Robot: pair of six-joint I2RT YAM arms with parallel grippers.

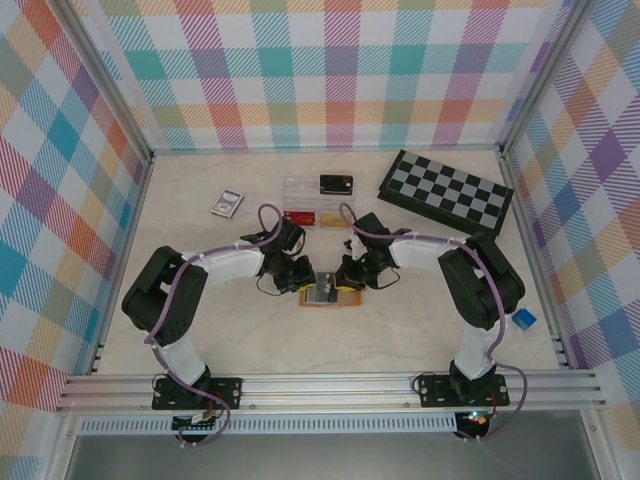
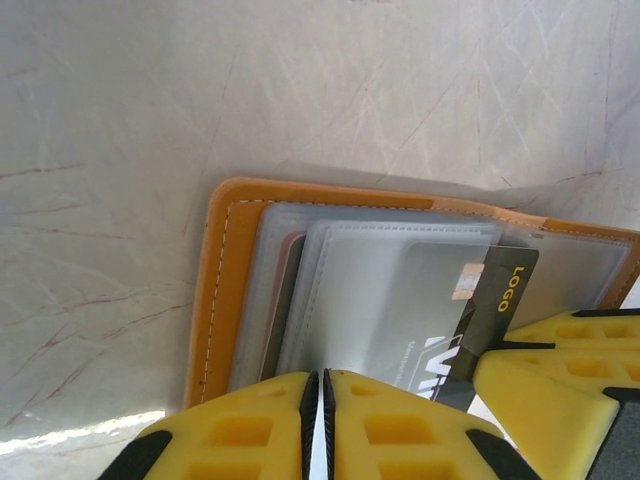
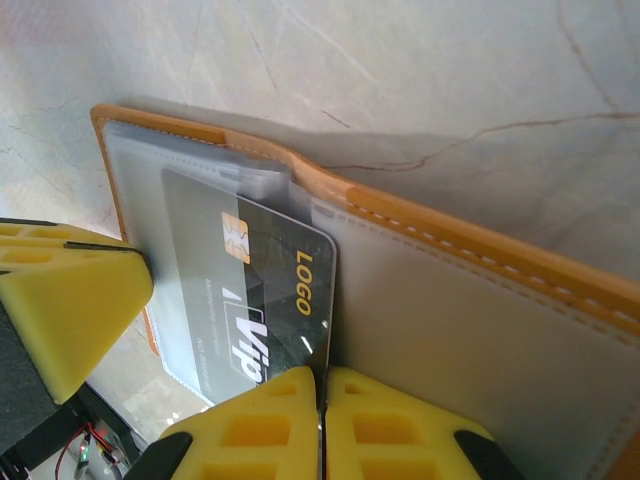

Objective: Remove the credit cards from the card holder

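The right gripper [image 3: 322, 425] had its two yellow fingers pressed together on the edge of a black plastic credit card [image 3: 255, 290] printed with a gold chip and the words LOGO and VIP, and appeared to be pinching it. The left gripper [image 2: 322, 420] showed its yellow fingers closed to a thin dark slit at the edge of the clear plastic sleeves [image 2: 350, 290]. Whether a sleeve was nipped between them could not be told. The card stood part-way out of its sleeve, its LOGO end bare and the rest under clear plastic. The sleeves belonged to the small orange-tan folding card holder [image 2: 222, 290]. It lay open and flat near the middle of the pale marbled tabletop [image 1: 200, 200], somewhat toward the near edge, between the two grippers. The step in hand looked to be drawing that card free. It would go best with the pull kept low and straight along the sleeve's mouth while the left side pinned the holder. A lifted or skewed pull would likely bow the card or drag the holder along. A folded chessboard [image 1: 447, 190] lay well apart, toward the far right corner.
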